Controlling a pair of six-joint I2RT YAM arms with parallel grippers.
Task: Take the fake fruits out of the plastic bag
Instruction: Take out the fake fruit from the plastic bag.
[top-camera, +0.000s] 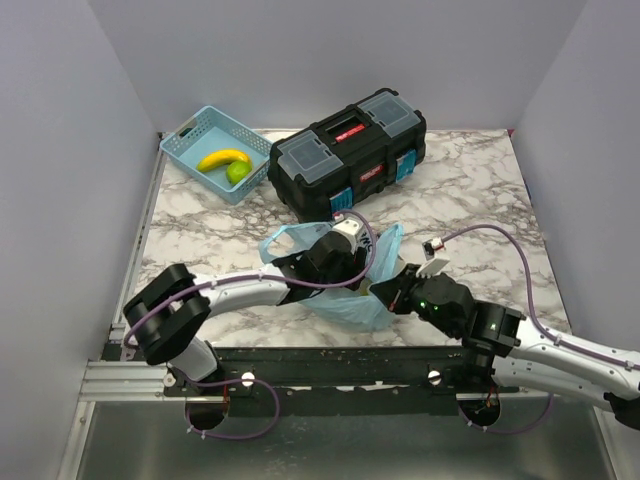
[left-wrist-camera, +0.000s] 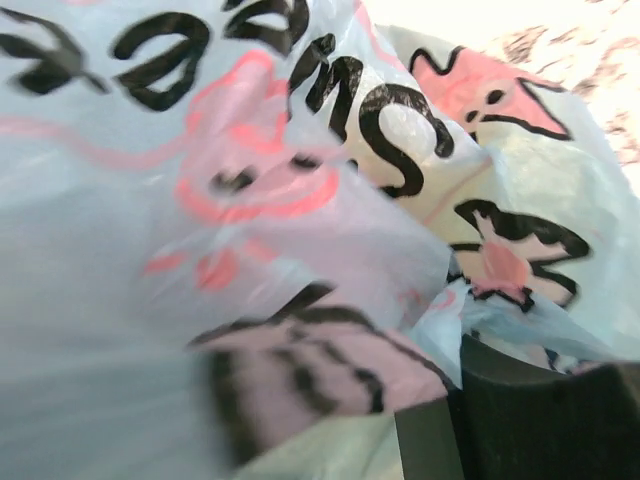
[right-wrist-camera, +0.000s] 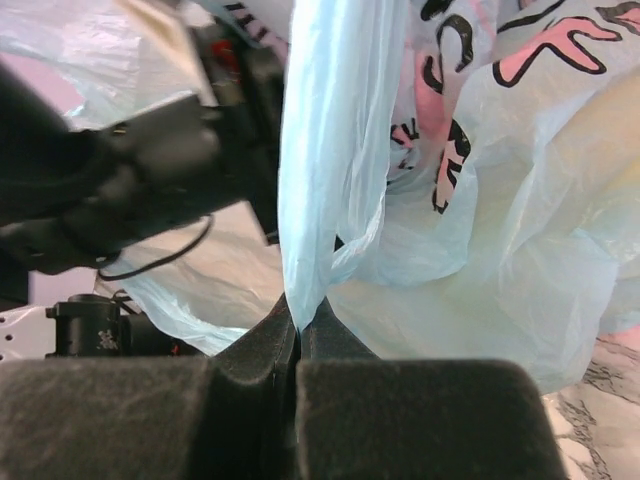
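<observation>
We judge the plastic bag thin, limp and slippery, best gripped at bunched folds. Our right jaws clamp one such fold; left jaws sit buried in film, partly open.

Under left gripper and right gripper: white marble-patterned tabletop with grey veining. Plain pale grey back wall stands beyond both. Matching left side wall is well left of left gripper; matching right side wall well right of right gripper. Silver slotted aluminium rail lies in front of them at the near edge. Lighting even, shadows soft.
</observation>
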